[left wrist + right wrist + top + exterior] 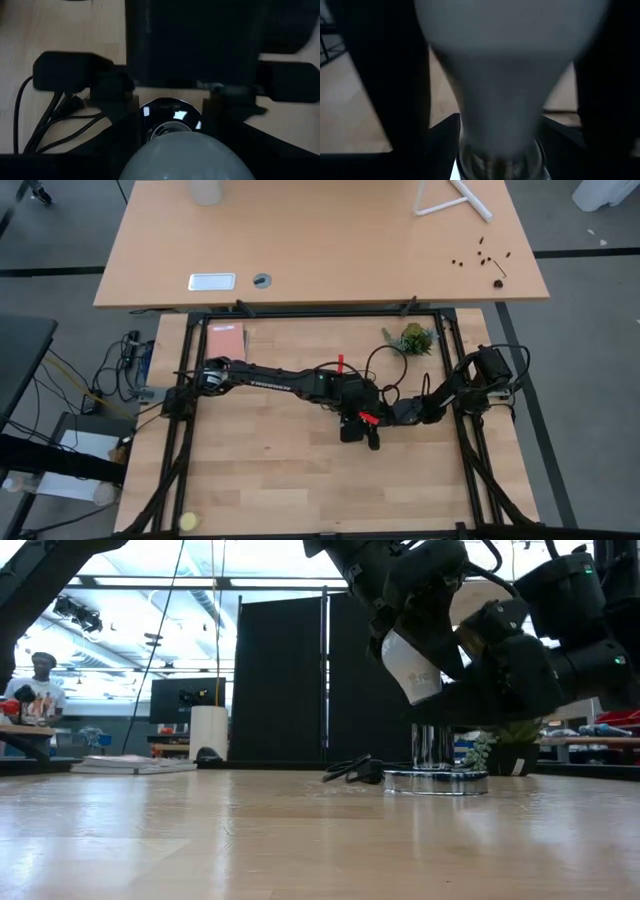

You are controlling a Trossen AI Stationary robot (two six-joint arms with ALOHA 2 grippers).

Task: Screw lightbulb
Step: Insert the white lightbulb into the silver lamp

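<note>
Two hands meet at mid-bench over the silvery socket (435, 780): the left hand (352, 423) and right hand (385, 416) are each clamped on the lightbulb (412, 665). The bulb sits tilted above the socket, its screw end (167, 131) pointing down into it.

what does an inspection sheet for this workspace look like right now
surface: wooden table, mostly bare
job's things: lightbulb tilted above the silvery socket, screw end in the socket's mouth
clutter: small green plant; pink pad; yellow ball
grippers: left pincer holds the bulb's round end; right pincer flanks its neck, grip unclear
cables: black cord beside the socket
surroundings: second desk; a person far off
</note>
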